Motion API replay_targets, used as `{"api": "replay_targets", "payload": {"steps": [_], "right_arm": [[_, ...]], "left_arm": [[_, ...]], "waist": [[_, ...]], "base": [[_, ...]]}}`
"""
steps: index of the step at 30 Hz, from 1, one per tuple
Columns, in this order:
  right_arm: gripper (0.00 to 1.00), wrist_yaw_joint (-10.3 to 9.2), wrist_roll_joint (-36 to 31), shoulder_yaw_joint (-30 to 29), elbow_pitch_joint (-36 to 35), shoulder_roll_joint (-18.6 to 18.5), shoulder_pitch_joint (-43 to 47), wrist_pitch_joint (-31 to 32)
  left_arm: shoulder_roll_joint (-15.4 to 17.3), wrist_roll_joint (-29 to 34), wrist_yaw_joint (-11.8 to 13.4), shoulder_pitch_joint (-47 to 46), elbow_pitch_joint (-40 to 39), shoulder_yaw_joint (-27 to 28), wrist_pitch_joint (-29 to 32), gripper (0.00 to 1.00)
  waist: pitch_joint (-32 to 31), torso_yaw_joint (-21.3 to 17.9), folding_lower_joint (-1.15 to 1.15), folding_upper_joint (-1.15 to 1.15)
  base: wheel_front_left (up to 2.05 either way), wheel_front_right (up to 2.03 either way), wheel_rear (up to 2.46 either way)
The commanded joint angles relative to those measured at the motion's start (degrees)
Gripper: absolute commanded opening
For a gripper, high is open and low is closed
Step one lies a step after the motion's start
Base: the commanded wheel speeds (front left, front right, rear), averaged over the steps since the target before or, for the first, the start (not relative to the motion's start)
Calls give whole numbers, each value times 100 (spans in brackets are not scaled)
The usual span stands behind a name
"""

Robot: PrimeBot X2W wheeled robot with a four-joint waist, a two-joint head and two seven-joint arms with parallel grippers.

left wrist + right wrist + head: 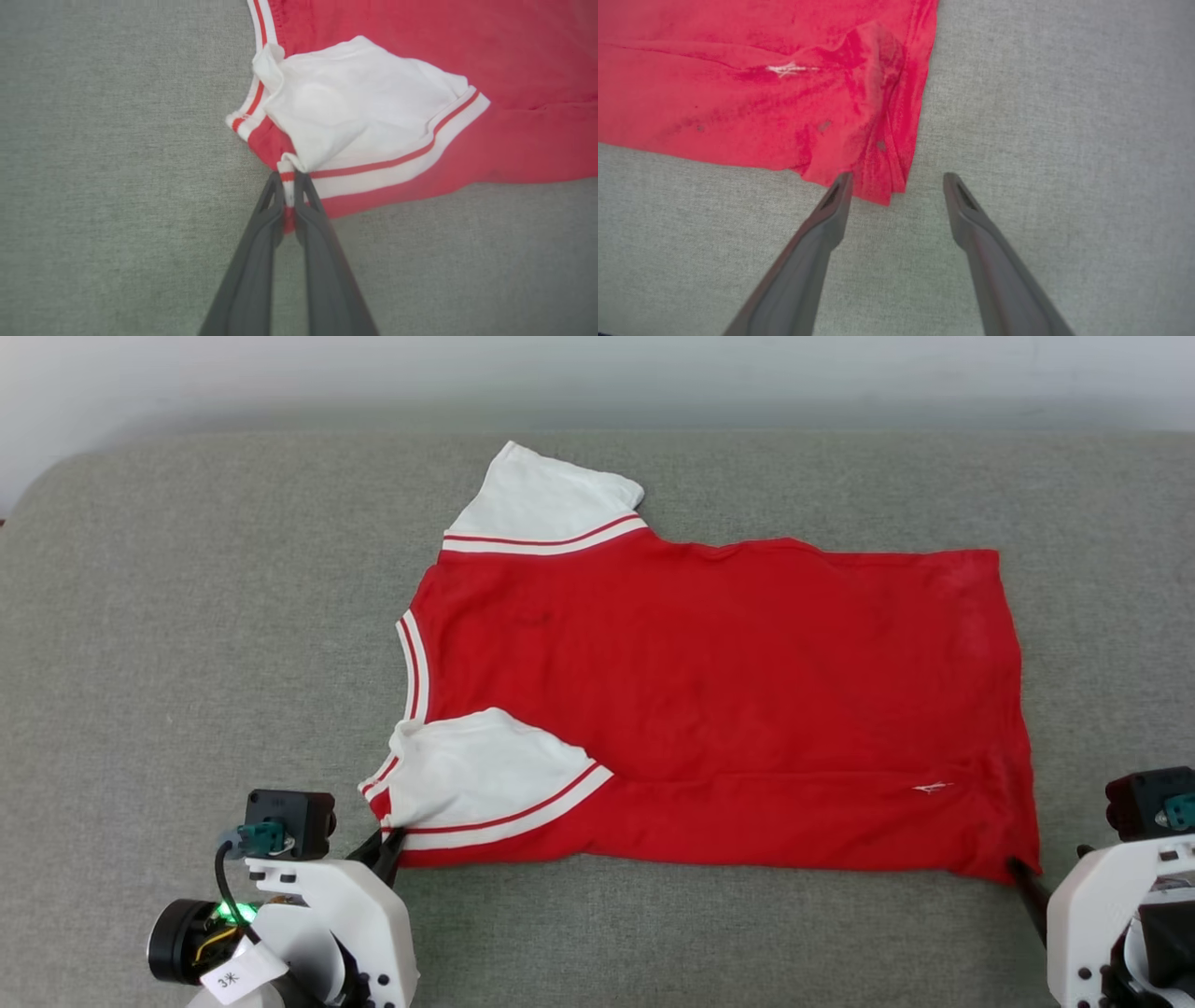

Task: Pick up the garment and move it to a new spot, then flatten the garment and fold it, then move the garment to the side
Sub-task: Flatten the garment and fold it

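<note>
Closest in, the left end effector (290,186) is clenched on the red jersey T-shirt with white short sleeves (709,691), both dark fingers pinching a narrow bit of red-and-white striped trim at the corner of the near white sleeve (355,107). That sleeve lies folded in over the red body, a little rumpled. The shirt is spread across the middle of the grey woven upholstered surface (187,616), collar end toward the robot's left, hem toward its right, and the far white sleeve (541,499) points away from the robot. On the other side, the right end effector (896,179) is released, jaws wide. One fingertip sits right at the puckered near hem corner (878,182) and the other rests on bare grey fabric just beside it. Now the risks. That left pinch looks thin, so I'd judge a brisk lift could pull the trim free. If the left side rises before the right closes, the shirt would drag and bunch toward the collar. The hem corner looks layered and creased, so the right could catch only the top layer and leave the rest behind. And the tucked sleeve may carry its rumple into any fold.
</note>
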Motion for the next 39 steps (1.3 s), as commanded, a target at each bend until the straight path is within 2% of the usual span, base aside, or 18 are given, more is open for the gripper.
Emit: {"api": "replay_targets", "payload": {"steps": [1, 12, 13, 14, 15, 25, 39], "right_arm": [[100, -5, -30, 11, 135, 13, -143, -60], [100, -4, 211, 221, 1246, 146, -346, -188], [98, -4, 239, 260, 1315, 134, -332, -155], [42, -4, 266, 287, 1386, 128, -326, -138], [0, -4, 311, 299, 1454, 135, -330, -141], [0, -10, 481, 88, 1679, -155, -421, -297], [0, -9, 925, -191, 872, -549, 154, 210]], "left_arm": [[13, 36, 30, 52, -135, 0, -3, 0], [169, 97, 101, 71, -517, -6, 86, 0], [182, 93, 100, 72, -516, -10, 101, 0], [194, 97, 97, 68, -503, -13, 104, 0], [217, 109, 96, 63, -485, -21, 120, 0], [298, 17, 64, 193, -288, -53, 215, 0], [388, -98, 88, 681, -61, -227, 380, 0]], "waist": [[34, 37, 0, 0], [217, 129, 0, 0], [239, 129, 0, 0], [252, 130, 0, 0], [261, 132, 0, 0], [63, 95, 0, 0], [-550, 111, 0, 0]], "base": [[0, 0, 0], [0, 0, 0], [0, 0, 0], [0, 0, 0], [0, 0, 0], [0, 0, 0], [0, 0, 0]]}}
